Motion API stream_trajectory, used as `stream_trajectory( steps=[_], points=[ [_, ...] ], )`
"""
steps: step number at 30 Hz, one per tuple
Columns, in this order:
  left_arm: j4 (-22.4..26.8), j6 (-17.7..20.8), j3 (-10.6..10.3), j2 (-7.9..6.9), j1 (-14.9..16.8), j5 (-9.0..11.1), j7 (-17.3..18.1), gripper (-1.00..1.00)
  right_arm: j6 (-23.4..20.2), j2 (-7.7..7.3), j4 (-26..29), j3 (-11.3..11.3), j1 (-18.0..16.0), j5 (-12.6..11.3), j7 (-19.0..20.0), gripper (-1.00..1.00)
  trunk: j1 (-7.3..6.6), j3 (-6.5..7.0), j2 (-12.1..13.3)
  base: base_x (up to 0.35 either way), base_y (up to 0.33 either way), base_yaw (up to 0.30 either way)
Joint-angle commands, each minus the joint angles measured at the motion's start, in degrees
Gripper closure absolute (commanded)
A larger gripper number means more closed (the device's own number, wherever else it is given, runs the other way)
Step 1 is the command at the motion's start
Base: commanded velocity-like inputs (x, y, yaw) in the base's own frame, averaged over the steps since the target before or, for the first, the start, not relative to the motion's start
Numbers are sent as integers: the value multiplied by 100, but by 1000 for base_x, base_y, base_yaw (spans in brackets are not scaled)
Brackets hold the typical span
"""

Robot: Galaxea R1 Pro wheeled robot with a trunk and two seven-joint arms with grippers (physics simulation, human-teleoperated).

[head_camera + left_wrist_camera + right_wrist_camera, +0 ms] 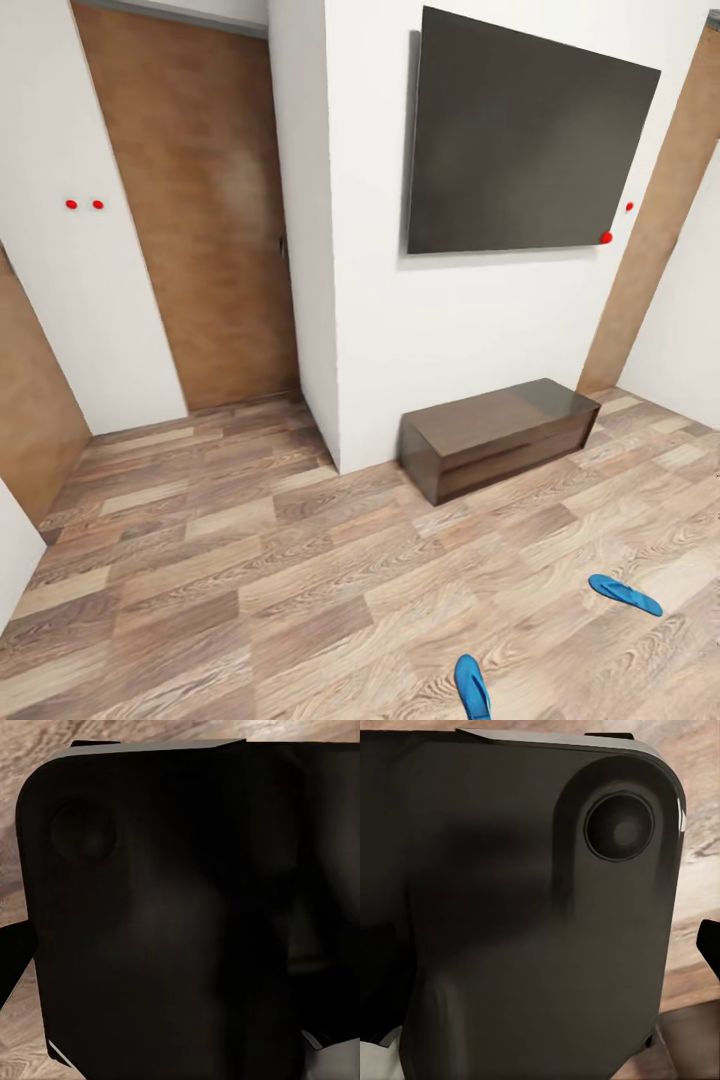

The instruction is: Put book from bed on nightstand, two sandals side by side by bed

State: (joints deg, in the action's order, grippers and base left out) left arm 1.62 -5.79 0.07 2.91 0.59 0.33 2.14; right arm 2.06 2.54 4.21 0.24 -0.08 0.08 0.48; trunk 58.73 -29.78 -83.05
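From the head camera I look across a light wood-plank floor (250, 560), its boards streaked grey and tan, up to smooth white walls (470, 330). A tall brown door (200, 220) with a mottled wood finish stands at the left; a flat, dark rectangular screen (525, 140) hangs on the wall to the right, with no writing I can read on it. Below it sits a long, low dark-brown bench-like cabinet (497, 436) with a glossy top, set against the wall. The two sandals lie on the floor nearer to me, well apart: one blue flip-flop (624, 594) at the right, the other flip-flop (472, 687) at the frame's lower edge. Both wrist cameras face a rounded matte-black robot housing (180, 922) with floor behind, so I cannot tell how either gripper's fingers stand, nor where the sandals lie relative to them.
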Motion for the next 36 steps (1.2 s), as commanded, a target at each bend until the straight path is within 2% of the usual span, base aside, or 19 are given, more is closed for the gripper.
stream_trajectory(
  steps=[1,13,36],
  points=[
    [-4,-19,3,-1,2,5,14,-100,14,0,1,1,-1,1,5,-100,0,-5,-3,0,78,-145],
    [-4,-19,3,-1,2,4,15,-100,14,2,1,2,-1,1,5,-100,0,-5,-3,0,130,-47],
    [1,-20,-17,3,2,-1,15,-100,14,9,1,2,-1,-2,5,-100,0,-7,-3,42,33,0]
  ],
)
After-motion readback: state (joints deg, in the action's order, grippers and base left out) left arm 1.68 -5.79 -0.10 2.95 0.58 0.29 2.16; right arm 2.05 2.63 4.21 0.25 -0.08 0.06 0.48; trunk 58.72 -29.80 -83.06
